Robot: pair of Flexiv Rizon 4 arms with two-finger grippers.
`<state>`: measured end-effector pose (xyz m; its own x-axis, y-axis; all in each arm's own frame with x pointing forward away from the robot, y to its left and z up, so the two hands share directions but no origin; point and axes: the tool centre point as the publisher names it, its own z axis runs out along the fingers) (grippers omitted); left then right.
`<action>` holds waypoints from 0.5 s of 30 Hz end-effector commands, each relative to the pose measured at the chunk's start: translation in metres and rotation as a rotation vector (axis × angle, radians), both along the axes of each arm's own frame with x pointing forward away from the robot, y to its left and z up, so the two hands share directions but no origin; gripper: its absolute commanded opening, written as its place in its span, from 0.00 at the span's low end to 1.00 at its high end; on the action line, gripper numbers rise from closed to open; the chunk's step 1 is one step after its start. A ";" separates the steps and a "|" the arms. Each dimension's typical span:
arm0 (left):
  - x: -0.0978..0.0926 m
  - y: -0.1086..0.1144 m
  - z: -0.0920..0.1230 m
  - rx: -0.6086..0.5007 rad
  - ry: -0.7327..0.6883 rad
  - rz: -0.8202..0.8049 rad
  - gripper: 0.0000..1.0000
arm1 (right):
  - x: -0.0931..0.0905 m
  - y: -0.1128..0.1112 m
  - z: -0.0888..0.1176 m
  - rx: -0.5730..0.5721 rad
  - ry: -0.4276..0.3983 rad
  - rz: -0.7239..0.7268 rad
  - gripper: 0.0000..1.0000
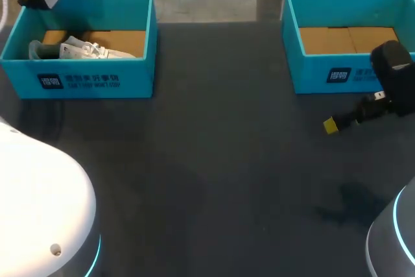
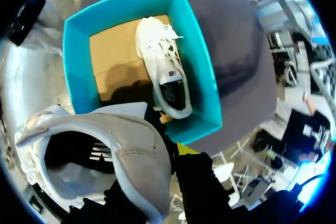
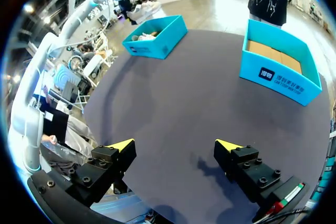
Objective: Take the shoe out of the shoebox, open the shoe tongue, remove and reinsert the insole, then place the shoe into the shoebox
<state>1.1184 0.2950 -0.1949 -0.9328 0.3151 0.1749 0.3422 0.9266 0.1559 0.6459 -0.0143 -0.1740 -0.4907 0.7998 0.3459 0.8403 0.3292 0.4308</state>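
**A:** What's nearest on the desk (image 1: 214, 173)?

**B:** The right tool (image 3: 176, 148). It hangs high over bare desk, just in front of the right shoebox (image 3: 278, 80). Its two yellow-tipped fingers are spread wide, with nothing between them.

**A:** How many boxes?

**B:** Two, both teal, standing well apart at the desk's far edge, one on each side. The right shoebox shows only its brown cardboard floor.

**A:** And shoes?

**B:** Two, both white. The boxed shoe (image 2: 165, 72) sits in the left shoebox (image 2: 77, 66), lying along one long wall with its opening up and its laces showing.

**A:** The other one?

**B:** The held shoe (image 2: 100, 145) is up in the air in the left tool (image 2: 163, 174). The fingers are closed on the shoe's side wall beside its dark opening, and only one yellow tip peeks out past it.

**A:** Where is that relative to the box?

**B:** Farthest back, above the left shoebox's far outer corner and clear of its rim. The boxed shoe lies below and ahead of the tool.
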 end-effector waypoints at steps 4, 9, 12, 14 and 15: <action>-0.001 0.016 0.005 0.023 0.011 -0.528 0.00 | -0.002 -0.001 -0.001 0.001 -0.002 -0.002 1.00; 0.004 0.029 0.009 0.000 0.038 -0.827 0.00 | -0.002 -0.001 -0.001 0.001 -0.002 -0.002 1.00; 0.006 0.030 0.009 0.024 0.040 -0.943 0.00 | -0.002 -0.001 -0.001 0.001 -0.002 -0.002 1.00; 0.009 0.029 0.009 0.037 0.048 -0.977 0.00 | -0.002 -0.001 -0.001 0.001 -0.002 -0.002 1.00; 0.012 0.029 0.008 0.030 0.063 -0.994 0.00 | -0.002 -0.001 -0.001 0.001 -0.002 -0.002 1.00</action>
